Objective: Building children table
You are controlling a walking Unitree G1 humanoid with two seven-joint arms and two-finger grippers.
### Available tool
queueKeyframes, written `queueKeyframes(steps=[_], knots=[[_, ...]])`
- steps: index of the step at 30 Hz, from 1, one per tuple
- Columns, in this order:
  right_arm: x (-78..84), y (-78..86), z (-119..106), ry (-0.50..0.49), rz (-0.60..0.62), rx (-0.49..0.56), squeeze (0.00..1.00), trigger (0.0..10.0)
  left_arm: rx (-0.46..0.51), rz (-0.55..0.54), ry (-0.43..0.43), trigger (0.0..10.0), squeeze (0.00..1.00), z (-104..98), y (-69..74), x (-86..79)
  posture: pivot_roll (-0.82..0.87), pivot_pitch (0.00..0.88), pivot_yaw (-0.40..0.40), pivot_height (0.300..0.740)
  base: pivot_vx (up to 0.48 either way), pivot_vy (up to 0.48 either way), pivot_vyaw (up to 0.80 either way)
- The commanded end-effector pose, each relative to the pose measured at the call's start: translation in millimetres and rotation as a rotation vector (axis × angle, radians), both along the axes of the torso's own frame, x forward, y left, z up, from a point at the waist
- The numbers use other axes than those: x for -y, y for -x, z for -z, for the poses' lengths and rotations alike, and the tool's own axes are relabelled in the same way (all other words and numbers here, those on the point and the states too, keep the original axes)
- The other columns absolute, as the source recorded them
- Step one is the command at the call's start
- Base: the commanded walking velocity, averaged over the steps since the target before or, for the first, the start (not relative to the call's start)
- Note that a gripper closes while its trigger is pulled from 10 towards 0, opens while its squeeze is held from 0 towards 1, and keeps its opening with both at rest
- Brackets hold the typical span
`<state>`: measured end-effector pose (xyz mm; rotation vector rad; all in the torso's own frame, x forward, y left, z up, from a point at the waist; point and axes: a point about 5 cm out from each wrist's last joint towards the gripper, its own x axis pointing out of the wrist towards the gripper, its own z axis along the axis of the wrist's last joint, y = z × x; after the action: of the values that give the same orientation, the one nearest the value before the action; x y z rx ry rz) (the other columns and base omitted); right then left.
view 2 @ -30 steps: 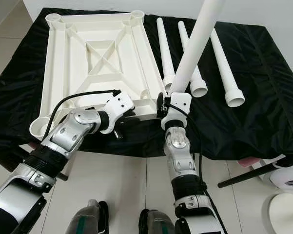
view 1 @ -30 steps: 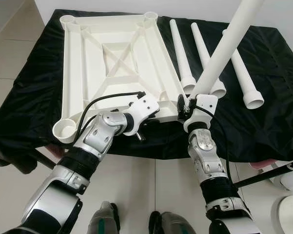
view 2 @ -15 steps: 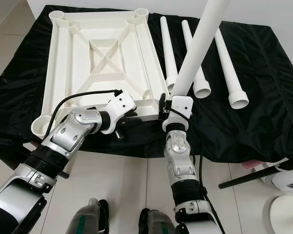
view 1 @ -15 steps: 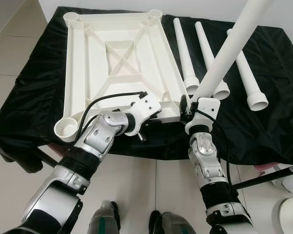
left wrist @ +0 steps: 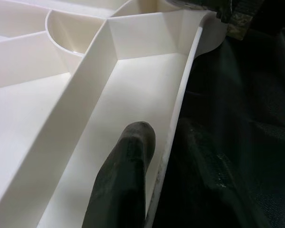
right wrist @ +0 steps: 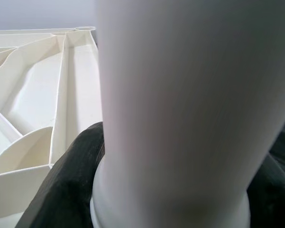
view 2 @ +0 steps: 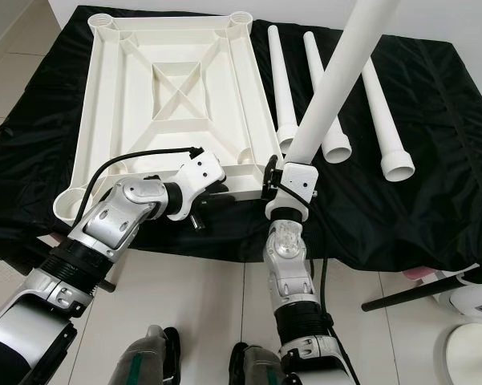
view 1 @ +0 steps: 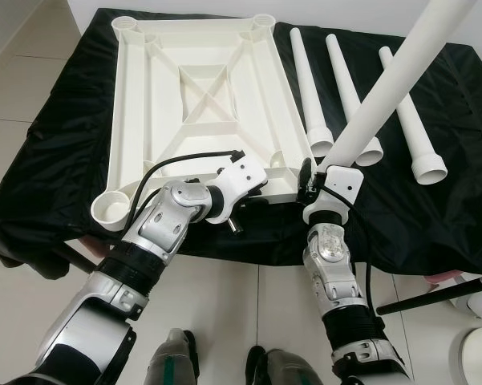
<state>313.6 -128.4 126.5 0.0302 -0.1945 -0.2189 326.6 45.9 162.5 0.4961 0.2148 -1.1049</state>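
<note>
A white tabletop (view 1: pixel 125 120) lies upside down on a black cloth, with a round socket at each corner. My left gripper (view 1: pixel 257 183) is shut on its near rim; one black finger (left wrist: pixel 125 180) lies inside the rim. My right gripper (view 1: pixel 317 172) is shut on the thick end of a white table leg (view 1: pixel 393 88). That leg slants up and to the right, and its base is beside the near right corner socket (view 1: pixel 279 160). In the right wrist view the leg (right wrist: pixel 189 104) is very close, with a finger (right wrist: pixel 66 180) against it.
Three more white legs (view 1: pixel 305 88) (view 1: pixel 349 92) (view 1: pixel 413 116) lie side by side on the black cloth (view 1: pixel 56 144), right of the tabletop. A black rod (view 1: pixel 433 293) and a white round object (view 1: pixel 477 321) are by the floor at the lower right.
The whole view has shifted slightly, so the camera moved. Both grippers keep their holds, and the held leg stays tilted at the near right corner.
</note>
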Motion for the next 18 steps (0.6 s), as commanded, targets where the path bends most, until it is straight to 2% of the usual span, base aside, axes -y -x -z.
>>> queueKeyframes(steps=[1, 7, 18], knots=[[13.1, 15.0, 49, -0.022, 0.081, -0.231, 0.0, 10.0, -0.022, 0.021, -0.004, 10.0, 0.0, 2, 1.6, -1.8, 0.11, 0.168, -0.006, 0.74, 0.0, 0.0, 0.0], [2.1, 14.5, 45, -0.034, 0.111, -0.204, 0.0, 10.0, -0.022, 0.019, -0.001, 10.0, 0.0, 2, 1.6, -1.9, 0.11, 0.173, -0.007, 0.74, 0.0, 0.0, 0.0], [2.4, 11.1, 39, -0.066, 0.204, -0.164, 0.0, 10.0, -0.023, 0.021, -0.006, 10.0, 0.0, 1, 2.9, -3.4, 0.13, 0.181, 0.004, 0.74, 0.0, 0.0, 0.0]])
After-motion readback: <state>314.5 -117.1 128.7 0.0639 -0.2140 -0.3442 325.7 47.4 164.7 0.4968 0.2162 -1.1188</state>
